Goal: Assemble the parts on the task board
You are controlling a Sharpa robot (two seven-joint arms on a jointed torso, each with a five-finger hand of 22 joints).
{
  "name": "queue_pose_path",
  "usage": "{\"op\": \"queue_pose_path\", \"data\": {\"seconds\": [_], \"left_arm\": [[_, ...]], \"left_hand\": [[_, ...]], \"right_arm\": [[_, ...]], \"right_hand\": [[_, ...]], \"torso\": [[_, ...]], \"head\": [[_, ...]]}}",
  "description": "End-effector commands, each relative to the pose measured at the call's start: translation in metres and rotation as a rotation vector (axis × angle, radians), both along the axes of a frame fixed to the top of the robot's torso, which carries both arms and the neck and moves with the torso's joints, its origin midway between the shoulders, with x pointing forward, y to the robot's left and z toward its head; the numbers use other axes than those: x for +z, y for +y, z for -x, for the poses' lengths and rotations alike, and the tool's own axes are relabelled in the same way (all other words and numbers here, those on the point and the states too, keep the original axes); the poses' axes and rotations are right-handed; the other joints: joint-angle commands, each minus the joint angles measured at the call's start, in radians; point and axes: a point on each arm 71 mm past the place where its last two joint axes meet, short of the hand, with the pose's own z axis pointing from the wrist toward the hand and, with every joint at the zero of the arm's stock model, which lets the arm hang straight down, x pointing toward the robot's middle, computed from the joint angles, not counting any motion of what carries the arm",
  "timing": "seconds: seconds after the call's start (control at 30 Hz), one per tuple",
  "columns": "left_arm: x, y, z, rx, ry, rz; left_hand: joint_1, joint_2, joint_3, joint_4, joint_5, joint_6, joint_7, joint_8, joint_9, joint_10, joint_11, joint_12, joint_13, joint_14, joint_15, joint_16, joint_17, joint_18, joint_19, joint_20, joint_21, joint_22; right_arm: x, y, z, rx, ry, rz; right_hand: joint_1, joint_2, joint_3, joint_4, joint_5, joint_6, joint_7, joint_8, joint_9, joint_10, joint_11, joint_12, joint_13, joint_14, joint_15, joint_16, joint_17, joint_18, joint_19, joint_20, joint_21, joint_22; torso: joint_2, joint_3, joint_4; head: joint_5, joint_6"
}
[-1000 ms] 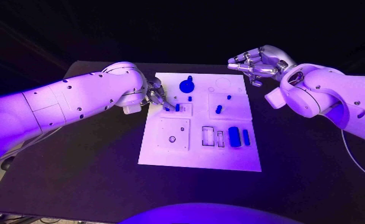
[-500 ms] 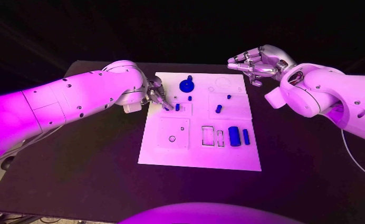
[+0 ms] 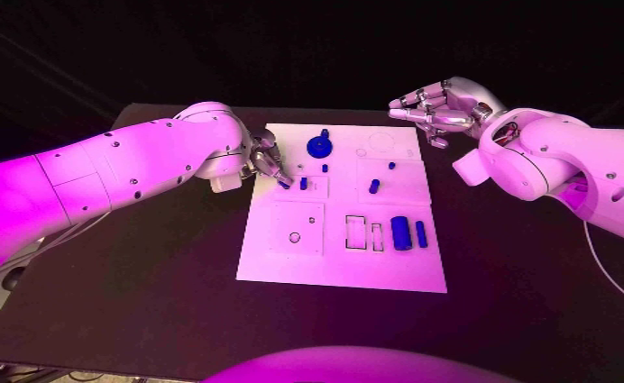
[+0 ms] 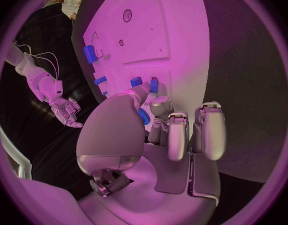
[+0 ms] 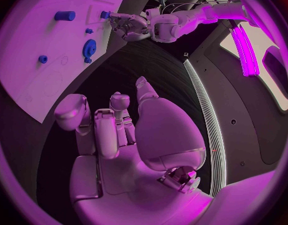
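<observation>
Task board (image 3: 341, 257): white plate in the middle of the black table (image 3: 156, 293), long side running from the near edge to the far edge.
Left hand (image 3: 268, 161): low over the board's left edge, in its far half — fingertips down at a small blue peg (image 3: 303, 183). The left wrist view has thumb and a finger closed round a blue piece (image 4: 144, 116), so it grasps a part there.
Right hand (image 3: 435, 111): raised off the board's far right corner, fingers curled loosely in with nothing between them; the right wrist view shows the same empty, half-clenched palm (image 5: 128, 130).
Gear-shaped part (image 3: 318, 144): near the board's far edge, left of centre.
Small pegs: one (image 3: 373, 186) right of centre, a tinier one (image 3: 391, 166) beyond it.
Large blue block (image 3: 400, 233): in the right half toward the near edge, a slimmer blue bar (image 3: 421, 234) just beside it — both next to the rectangular slots (image 3: 355, 232).
</observation>
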Motion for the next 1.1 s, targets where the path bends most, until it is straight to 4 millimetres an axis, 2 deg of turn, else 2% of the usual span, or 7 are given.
{"op": "queue_pose_path", "data": {"seconds": [0.03, 0.33, 0.43, 0.7, 1.1], "left_arm": [[-0.004, -0.002, 0.003, -0.005, 0.022, 0.020], [-0.003, 0.000, 0.004, -0.011, 0.041, 0.009], [-0.003, 0.000, 0.004, -0.014, 0.051, 0.004], [-0.003, 0.002, 0.003, -0.014, 0.088, 0.004], [0.004, -0.003, -0.009, -0.020, 0.134, -0.052]], "left_hand": [[-0.024, -0.006, 0.143, -0.124, 0.001, -0.001, -0.006, 0.011, 0.007, 0.008, -0.002, 0.002, -0.001, 0.105, 0.003, 0.002, 0.263, 0.000, 0.050, 0.004, -0.005, 0.159], [-0.043, -0.012, 0.171, -0.138, 0.005, -0.002, -0.007, 0.022, 0.011, 0.010, -0.003, 0.005, -0.001, 0.105, 0.002, 0.002, 0.263, 0.000, 0.051, 0.004, -0.005, 0.160], [-0.047, -0.014, 0.178, -0.143, 0.005, -0.002, -0.007, 0.026, 0.012, 0.010, -0.003, 0.004, -0.002, 0.105, 0.002, 0.002, 0.263, 0.000, 0.051, 0.004, -0.005, 0.161], [-0.051, -0.015, 0.183, -0.145, 0.004, -0.001, -0.007, 0.030, 0.013, 0.011, -0.003, 0.005, -0.002, 0.105, 0.002, 0.002, 0.263, 0.000, 0.050, 0.003, -0.007, 0.159], [-0.097, 0.002, 0.197, -0.138, 0.001, 0.004, -0.013, 0.062, 0.034, 0.019, -0.007, 0.014, 0.004, 0.105, 0.000, 0.002, 0.263, -0.001, 0.051, 0.002, -0.004, 0.163]], "right_arm": [[-0.001, 0.002, 0.001, 0.023, 0.008, 0.003], [-0.002, 0.002, 0.001, 0.028, 0.012, 0.004], [-0.002, 0.003, 0.001, 0.029, 0.014, 0.004], [-0.002, 0.003, 0.001, 0.031, 0.015, 0.005], [-0.002, 0.004, 0.000, 0.033, 0.015, 0.004]], "right_hand": [[0.003, 0.010, -0.005, 0.000, 0.006, -0.009, 0.001, 0.005, -0.001, -0.003, 0.000, 0.002, 0.002, 0.051, 0.004, -0.004, 0.063, 0.012, -0.005, -0.001, -0.003, -0.001], [0.003, 0.011, -0.007, 0.000, 0.006, -0.009, 0.001, 0.006, -0.001, -0.004, 0.000, 0.001, 0.001, 0.050, 0.004, -0.004, 0.062, 0.012, -0.005, -0.001, -0.004, -0.001], [0.003, 0.011, -0.007, 0.000, 0.006, -0.009, 0.001, 0.006, -0.001, -0.004, 0.000, 0.001, 0.001, 0.050, 0.004, -0.004, 0.062, 0.012, -0.005, -0.001, -0.004, -0.001], [0.003, 0.011, -0.007, 0.000, 0.006, -0.009, 0.001, 0.006, -0.001, -0.004, 0.000, 0.001, 0.001, 0.050, 0.004, -0.004, 0.062, 0.012, -0.005, -0.001, -0.004, -0.001], [0.003, 0.011, -0.007, 0.000, 0.006, -0.009, 0.001, 0.006, -0.001, -0.004, 0.000, 0.001, 0.001, 0.050, 0.004, -0.004, 0.062, 0.012, -0.005, -0.001, -0.004, -0.001]], "torso": [[0.000, 0.0006, -0.0004], [0.000, 0.0012, 0.0003], [0.001, -0.0001, -0.0002], [0.001, -0.0001, 0.0000], [0.001, -0.0006, -0.0003]], "head": [[0.000, 0.001], [0.001, 0.000], [0.000, 0.000], [-0.001, 0.000], [0.002, -0.001]]}}
